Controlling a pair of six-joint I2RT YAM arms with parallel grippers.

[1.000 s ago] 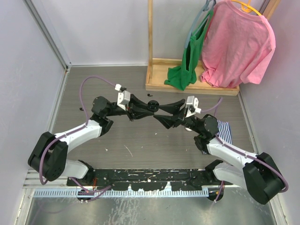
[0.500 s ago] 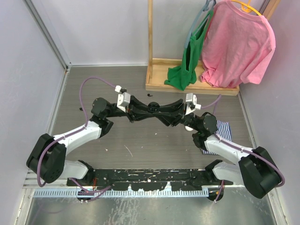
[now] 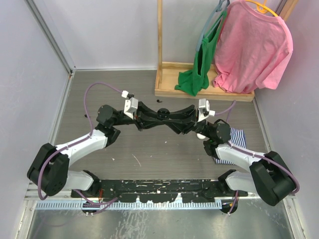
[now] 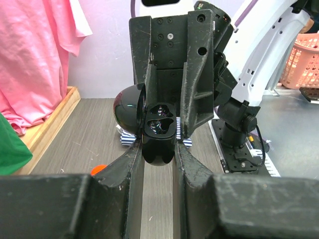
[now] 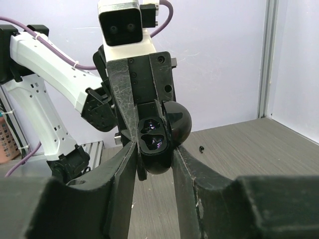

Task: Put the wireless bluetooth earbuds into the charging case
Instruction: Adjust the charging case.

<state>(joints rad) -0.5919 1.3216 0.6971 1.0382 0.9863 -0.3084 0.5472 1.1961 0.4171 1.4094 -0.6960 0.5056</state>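
Mid-table (image 3: 149,144), the left gripper (image 3: 157,114) and right gripper (image 3: 168,117) are set tip to tip. The charging case (image 3: 161,113) is lodged between them and touched on either side by each pair of fingers. One earbud (image 3: 159,101) is noted on the table just behind the grippers. A rack (image 3: 169,92) is placed at the far right, with garments (image 3: 251,47) hung on it. A cloth (image 3: 238,137) is spread under the right arm.
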